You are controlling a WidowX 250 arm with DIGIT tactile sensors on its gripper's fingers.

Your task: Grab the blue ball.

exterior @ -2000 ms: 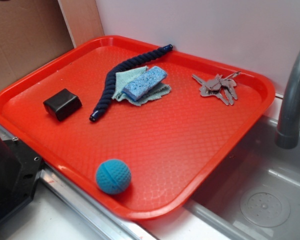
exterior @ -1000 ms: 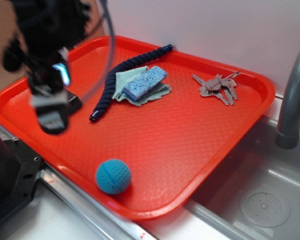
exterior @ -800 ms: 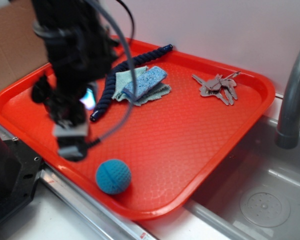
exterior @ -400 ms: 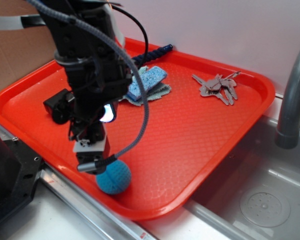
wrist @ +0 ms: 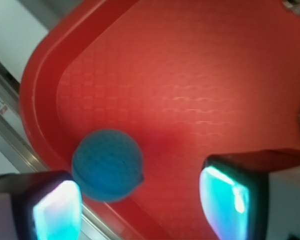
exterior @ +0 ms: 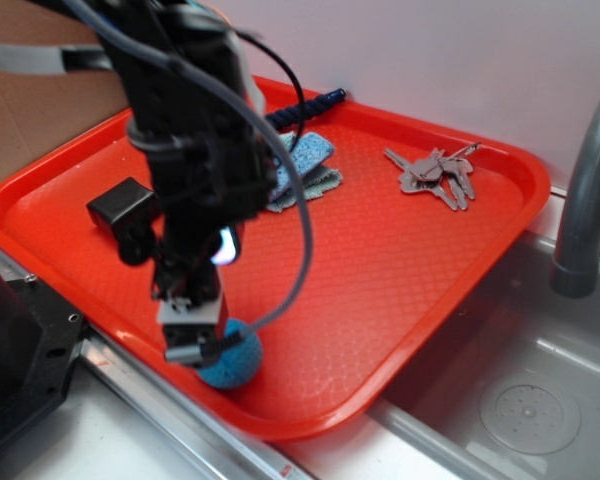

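Note:
The blue ball [exterior: 235,362], teal and dimpled, lies near the front edge of the red tray [exterior: 400,260]. My gripper [exterior: 195,335] hangs right over it, covering its upper left part in the exterior view. Seen from the wrist, the ball [wrist: 108,165] sits just ahead of the left fingertip, mostly within the left side of the gap. The gripper [wrist: 140,207] is open, its glowing pads [wrist: 222,200] wide apart.
On the tray lie a black box [exterior: 120,208], a dark blue rope [exterior: 315,103], a light-blue sponge [exterior: 302,155] on a green cloth, and a bunch of keys [exterior: 435,175]. A sink basin [exterior: 520,400] and grey faucet [exterior: 585,200] stand at the right.
The arm came into view from the upper left and moved down across the tray to the ball. The ball and the other objects have not moved.

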